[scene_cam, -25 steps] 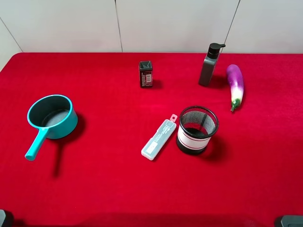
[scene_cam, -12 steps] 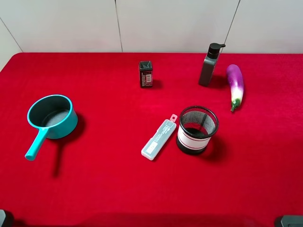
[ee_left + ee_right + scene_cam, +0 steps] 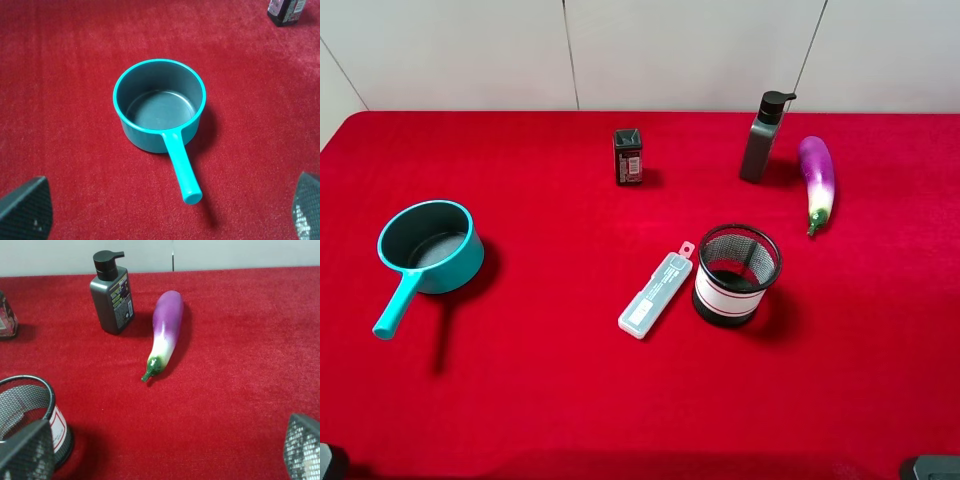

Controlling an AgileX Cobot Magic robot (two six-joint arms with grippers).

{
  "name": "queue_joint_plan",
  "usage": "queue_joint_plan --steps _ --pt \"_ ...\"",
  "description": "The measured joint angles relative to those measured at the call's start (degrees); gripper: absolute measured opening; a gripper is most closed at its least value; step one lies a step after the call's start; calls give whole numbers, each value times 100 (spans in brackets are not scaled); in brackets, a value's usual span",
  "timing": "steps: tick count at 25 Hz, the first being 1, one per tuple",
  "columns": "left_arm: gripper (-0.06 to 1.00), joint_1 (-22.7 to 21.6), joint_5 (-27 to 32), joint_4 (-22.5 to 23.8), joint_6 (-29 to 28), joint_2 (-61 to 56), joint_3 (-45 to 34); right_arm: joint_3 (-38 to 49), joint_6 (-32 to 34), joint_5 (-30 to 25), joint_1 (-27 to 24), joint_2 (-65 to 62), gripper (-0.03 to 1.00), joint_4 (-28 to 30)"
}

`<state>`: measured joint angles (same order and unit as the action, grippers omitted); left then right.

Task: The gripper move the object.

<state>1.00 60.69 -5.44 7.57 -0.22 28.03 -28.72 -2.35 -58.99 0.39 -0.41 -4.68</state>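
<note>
While upright, one mesh cup [image 3: 737, 274]; one saucepan [image 3: 429, 246]; one eggplant [image 3: 817, 180].

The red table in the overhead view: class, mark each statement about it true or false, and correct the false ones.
1. The mesh cup stands upright beside the clear plastic case. True.
2. The eggplant lies inside the teal saucepan. False: it lies on the cloth next to the grey pump bottle; the saucepan is empty.
3. A gripper is shut on the mesh cup. False: nothing touches the cup; the right gripper is open, with fingertips spread at the wrist view's corners.
4. The small black box stands upright near the back of the table. True.
5. The left gripper is open. True.
</note>
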Motion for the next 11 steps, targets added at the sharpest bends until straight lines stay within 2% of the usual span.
queue_joint_plan --steps 11 --pt "94 0 0 -11 8 0 0 0 0 0 0 0 69 0"
